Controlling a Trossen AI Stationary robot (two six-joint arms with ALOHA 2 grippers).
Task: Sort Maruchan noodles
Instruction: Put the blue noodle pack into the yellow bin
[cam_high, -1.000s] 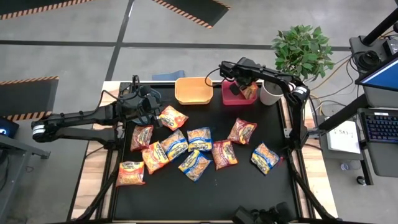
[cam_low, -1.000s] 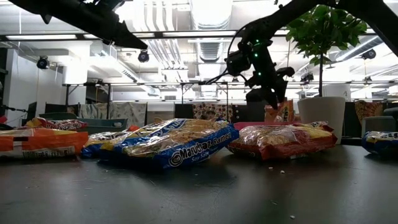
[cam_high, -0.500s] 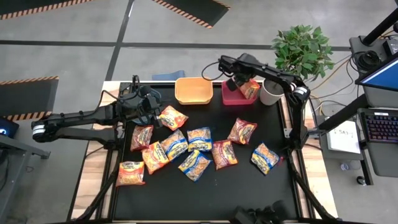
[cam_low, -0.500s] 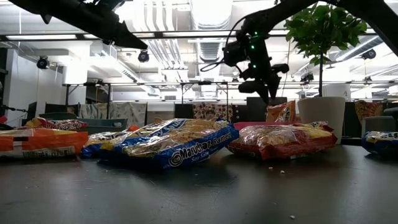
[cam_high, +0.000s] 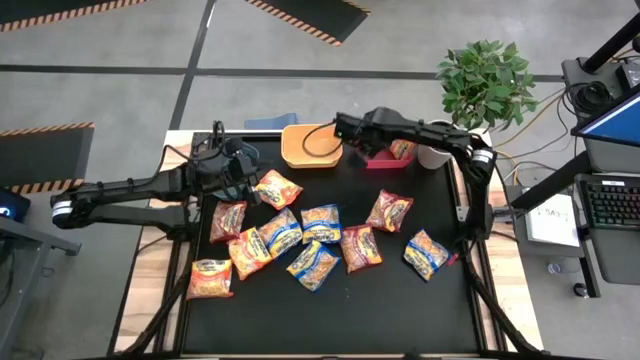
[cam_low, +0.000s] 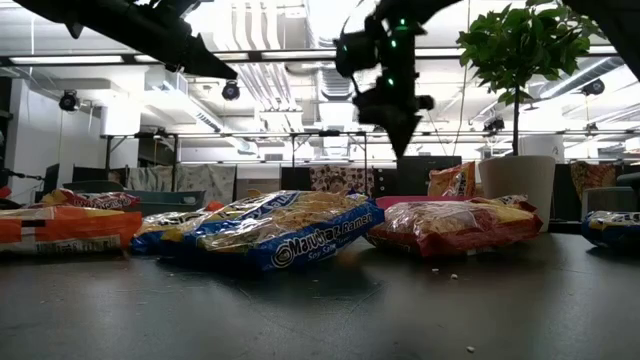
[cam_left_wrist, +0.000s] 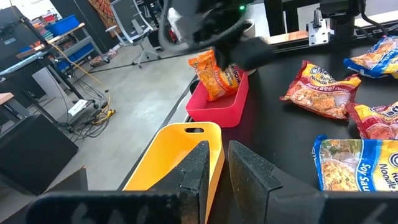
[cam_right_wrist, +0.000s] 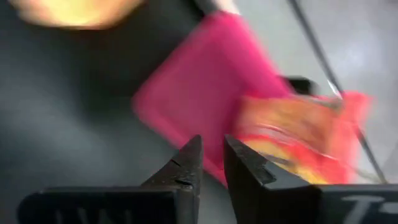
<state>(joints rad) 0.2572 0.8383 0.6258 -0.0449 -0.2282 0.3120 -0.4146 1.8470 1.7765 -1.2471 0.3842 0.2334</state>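
Several Maruchan noodle packets (cam_high: 322, 222) lie flat on the black table, among them a blue-trimmed one (cam_low: 275, 232) close to the low camera. One more orange packet (cam_left_wrist: 214, 74) stands on edge inside the red bin (cam_high: 380, 158), leaning against its wall. My right gripper (cam_high: 347, 133) hangs shut and empty in the air between the red bin and the yellow bin (cam_high: 310, 146); it also shows high up in the low view (cam_low: 398, 140). My left gripper (cam_left_wrist: 217, 149) waits shut and empty at the table's far left, beside a packet (cam_high: 276, 188).
A white pot (cam_high: 435, 150) with a green plant (cam_high: 487, 80) stands just right of the red bin. A blue bin's edge (cam_high: 265, 122) shows left of the yellow bin. Bare black table lies along the near edge (cam_high: 330, 320).
My right gripper has risen out of the red bin and swung toward the table's left, ending between the red and yellow bins, its wrist turning as it went. The orange packet has stayed in the red bin, leaning on the wall.
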